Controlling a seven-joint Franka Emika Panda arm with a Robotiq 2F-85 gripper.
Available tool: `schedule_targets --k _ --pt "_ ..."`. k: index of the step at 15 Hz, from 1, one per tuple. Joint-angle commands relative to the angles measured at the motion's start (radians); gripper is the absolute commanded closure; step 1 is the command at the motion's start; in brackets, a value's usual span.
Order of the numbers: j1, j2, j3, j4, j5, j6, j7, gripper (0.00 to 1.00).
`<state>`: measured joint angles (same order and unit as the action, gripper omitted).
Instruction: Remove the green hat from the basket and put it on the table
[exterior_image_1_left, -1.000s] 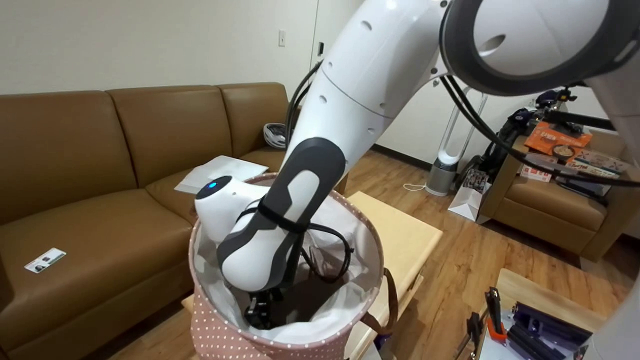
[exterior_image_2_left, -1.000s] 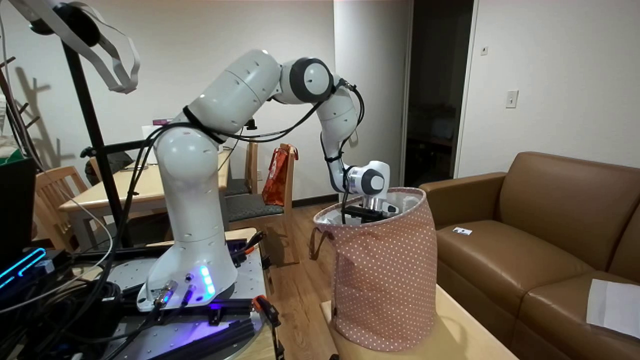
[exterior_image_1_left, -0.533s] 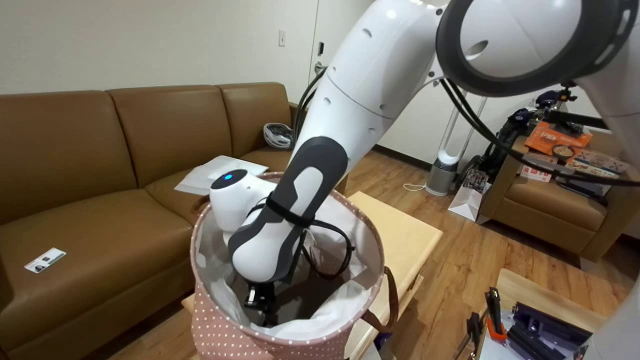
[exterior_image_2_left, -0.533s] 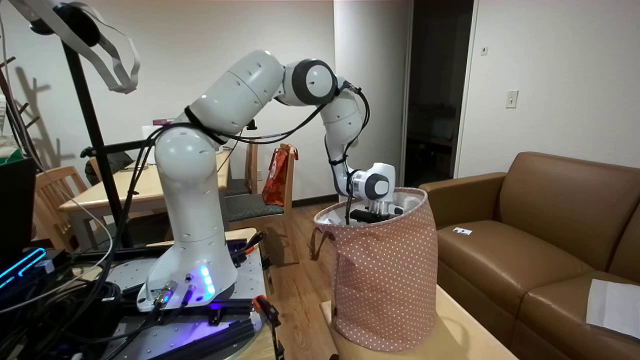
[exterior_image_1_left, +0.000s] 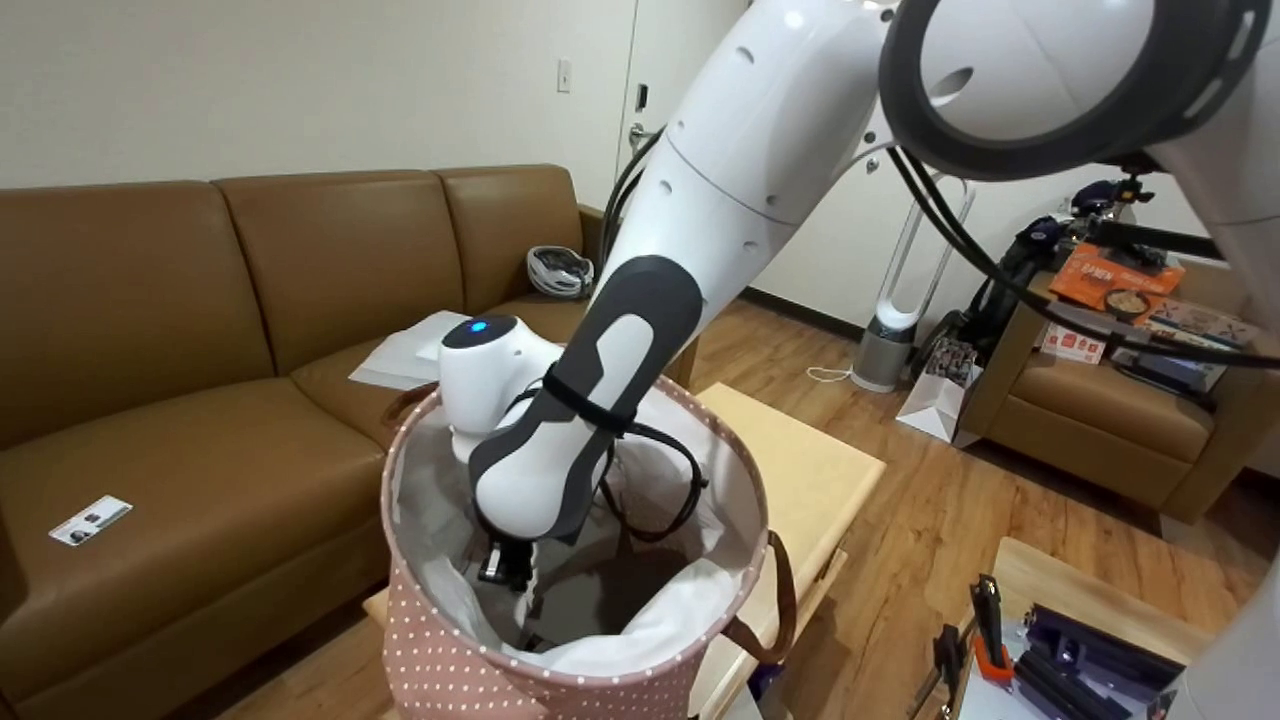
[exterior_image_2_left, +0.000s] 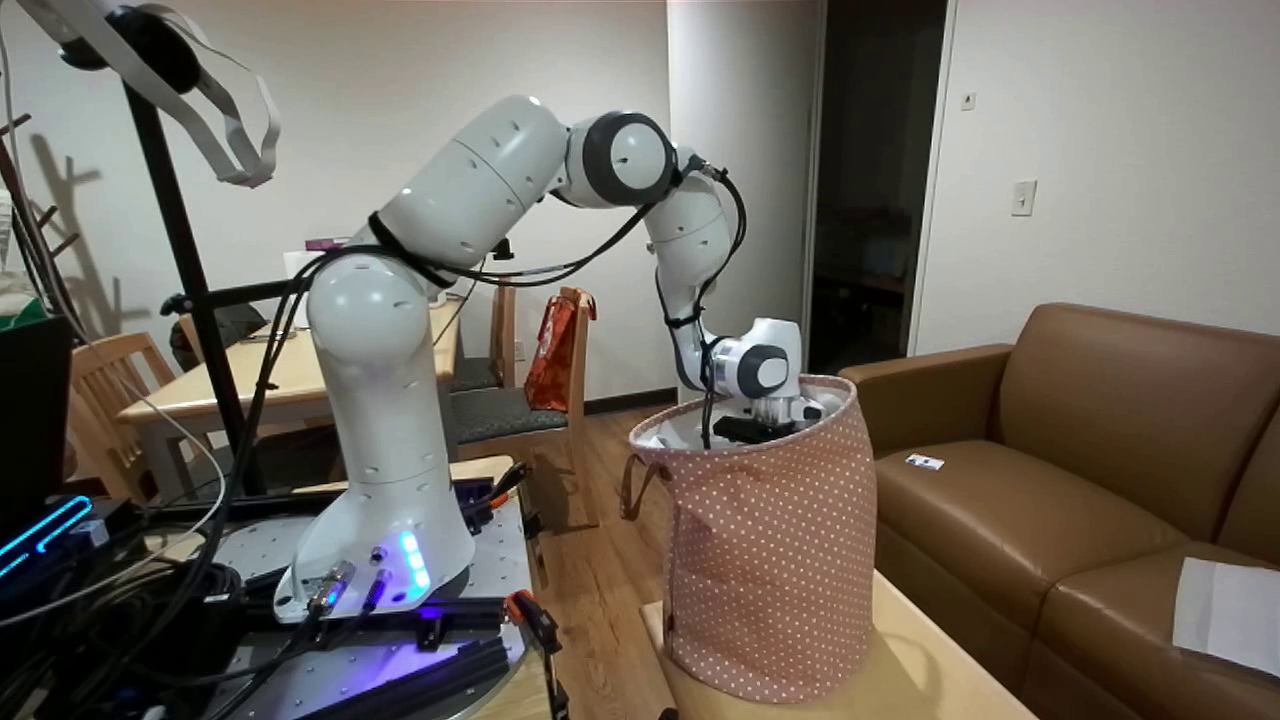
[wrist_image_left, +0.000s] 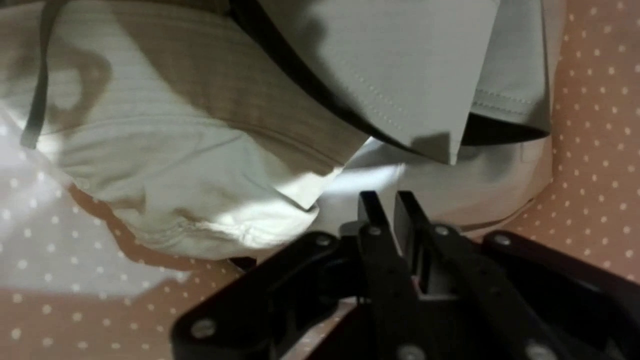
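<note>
In the wrist view the green hat (wrist_image_left: 400, 75), a grey-olive stitched cloth with a dark underside, lies ahead of my gripper (wrist_image_left: 387, 197). Its jaws stand a narrow gap apart, and nothing held shows between them. The pink, white-dotted basket (exterior_image_2_left: 770, 560) rests on the pale wood table (exterior_image_2_left: 920, 660), with my hand lowered through its top. In an exterior view the gripper (exterior_image_1_left: 507, 565) is inside, near the front wall. A pale strip (exterior_image_1_left: 527, 590) shows beside it; I cannot tell which cloth it is.
A beige cloth piece (wrist_image_left: 200, 175) lies left of the hat, and another pale piece (wrist_image_left: 475, 185) is under the fingertips. The white lining (exterior_image_1_left: 660, 620) and rim surround the arm. A strap handle (exterior_image_1_left: 785, 600) hangs outside. A brown sofa (exterior_image_1_left: 200, 480) stands beside the table.
My hand has shifted farther from the robot's base inside the basket in the last half second. The jaws have drawn closer together. The basket stays in place.
</note>
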<state>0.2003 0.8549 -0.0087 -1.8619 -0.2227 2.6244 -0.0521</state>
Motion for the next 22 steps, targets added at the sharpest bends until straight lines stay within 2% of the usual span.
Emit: schedule_targets --k 1,3,4,7,10,11,13,14,22 --pt "0.003 -0.026 -0.023 -0.04 -0.014 0.072 0.027 0.55" --pt "0.024 -0.023 -0.055 -0.041 -0.029 0.102 0.045 0.42" --pt "0.059 -0.009 -0.096 -0.032 -0.053 0.121 0.074 0.36" --pt "0.097 0.038 -0.139 -0.001 -0.07 0.156 0.107 0.17" --pt "0.074 0.062 -0.091 0.009 -0.038 0.117 0.064 0.0" --pt "0.078 0.045 -0.106 0.002 -0.043 0.123 0.071 0.16" --pt "0.079 0.06 -0.096 0.002 -0.041 0.123 0.07 0.03" --pt "0.079 0.063 -0.094 0.003 -0.041 0.123 0.07 0.0" --pt "0.102 0.1 -0.136 0.011 -0.056 0.174 0.091 0.0"
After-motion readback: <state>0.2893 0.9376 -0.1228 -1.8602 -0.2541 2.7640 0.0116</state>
